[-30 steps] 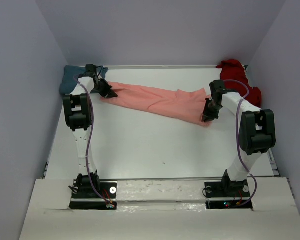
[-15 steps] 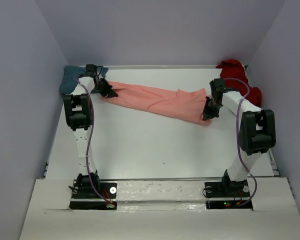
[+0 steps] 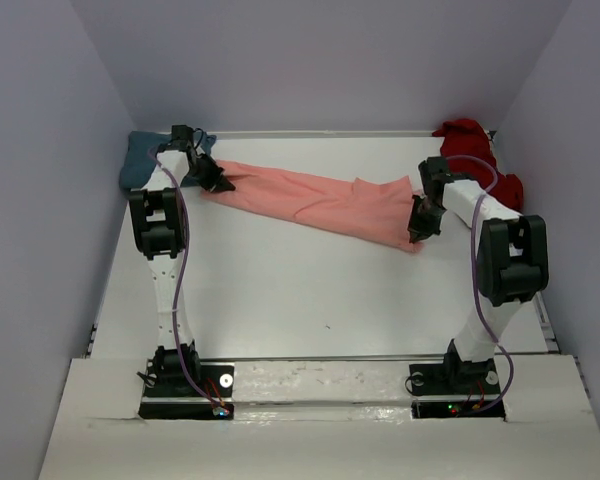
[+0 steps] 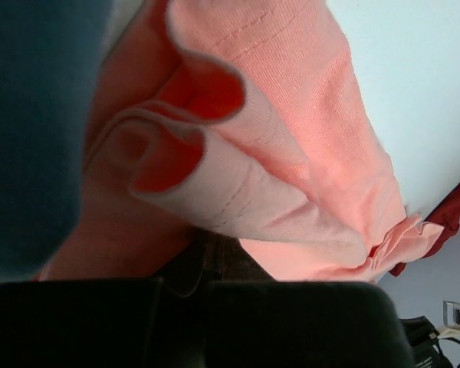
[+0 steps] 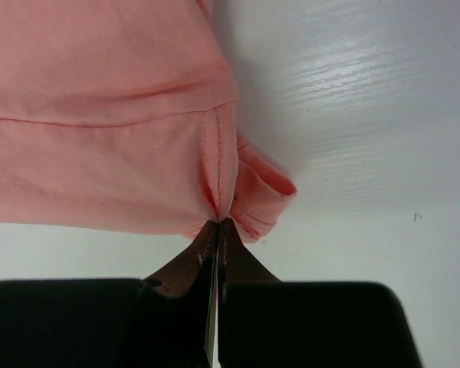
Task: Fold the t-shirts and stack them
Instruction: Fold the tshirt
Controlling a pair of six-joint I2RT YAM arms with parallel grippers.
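Over the table, seen from above, we find the salmon-pink t-shirt drawn out into one long band. Its long axis runs from far left to near right. Our left gripper is clamped on its far-left end and our right gripper pinches its near-right end. The teal t-shirt lies bunched just beyond the pink shirt's left end, and the dark red t-shirt is heaped beyond its right end. As we judge it, nothing is folded or stacked yet, so all three shirts remain.

At the left wrist, gathered pink folds cover our fingers, with teal cloth to their left.

At the right wrist, our jaws meet tight on a stitched hem corner of the pink shirt, with bare tabletop beyond it.
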